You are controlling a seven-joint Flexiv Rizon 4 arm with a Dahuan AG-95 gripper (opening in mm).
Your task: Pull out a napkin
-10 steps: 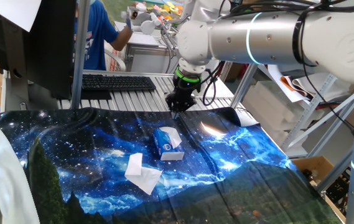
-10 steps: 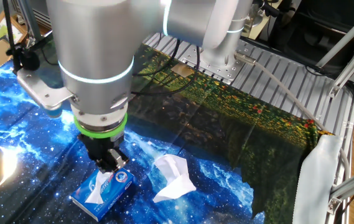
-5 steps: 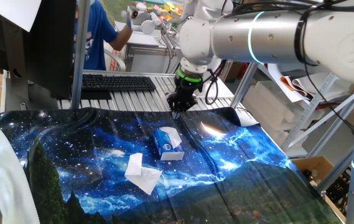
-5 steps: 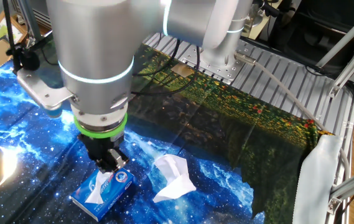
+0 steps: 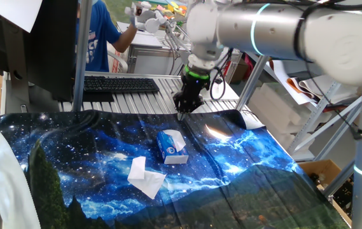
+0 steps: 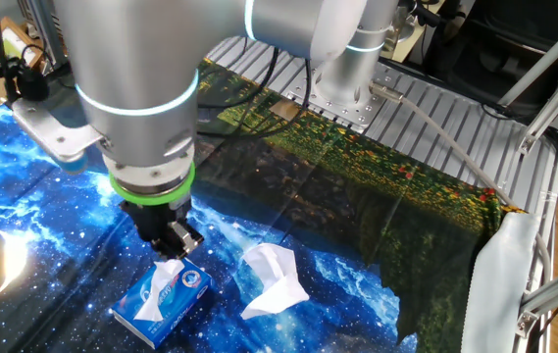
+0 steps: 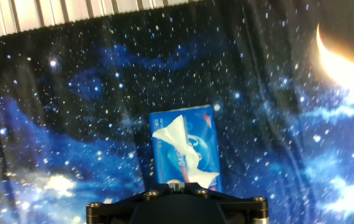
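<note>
Gripper (image 6: 173, 247) hangs over tissue box (image 7: 185, 150); box directly below fingertips, on starry cloth (image 5: 72, 165). Napkin (image 7: 177, 138) sticks up out of box slot, creased tip pointing toward gripper, apparently apart from fingers. Box long axis runs straight away from gripper in hand view; napkin strip lies diagonally across it. Jaw state: cannot tell, jaw gap hard to judge in every view. Separate loose tissue (image 6: 274, 279) lies on cloth off to one side, well apart. Judgement: straight descent puts fingers astride napkin.
</note>
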